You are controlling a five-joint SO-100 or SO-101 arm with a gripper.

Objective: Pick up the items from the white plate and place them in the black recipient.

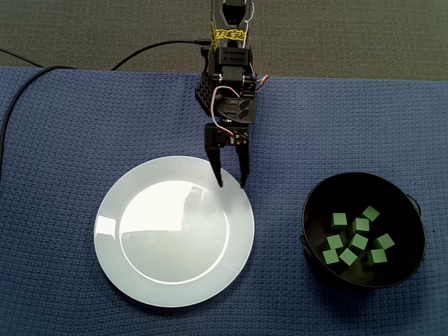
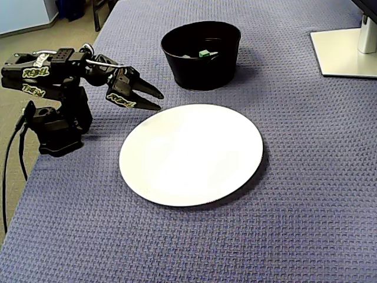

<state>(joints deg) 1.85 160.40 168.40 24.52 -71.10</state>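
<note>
in a fixed view from above, the round glossy white plate (image 1: pixel 175 280) lies on the dark blue woven cloth (image 1: pixel 63 126) with nothing on it at all. the black two-finger gripper (image 1: pixel 232 185) hangs over the plate's upper rim. its jaws are parted by a clear gap and empty, with no item between them. to the right in this view, well apart from the plate, the round black bowl (image 1: pixel 311 210) holds a cluster of small green cubes (image 1: pixel 359 242) lying loose on its bottom. a black cable (image 1: pixel 161 47) runs off behind the arm.

in a fixed view from the side, the gripper (image 2: pixel 159 101) points toward the plate (image 2: pixel 188 153) from its left edge, raised off the cloth (image 2: pixel 294 224). the jaws are likewise apart and hold nothing. the plate's surface is bare here too. the bowl (image 2: pixel 200 73) stands beyond the plate, and only one green cube (image 2: pixel 204 53) shows over its rim. a white stand base (image 2: pixel 347 53) sits at the far right corner.

judging by the bare plate and the filled bowl, the carrying looks finished, or the step in hand is a check for leftovers. the next move likely calls for no grasp, only lifting clear of the plate and folding the arm home without the fingertips clipping the rim.
</note>
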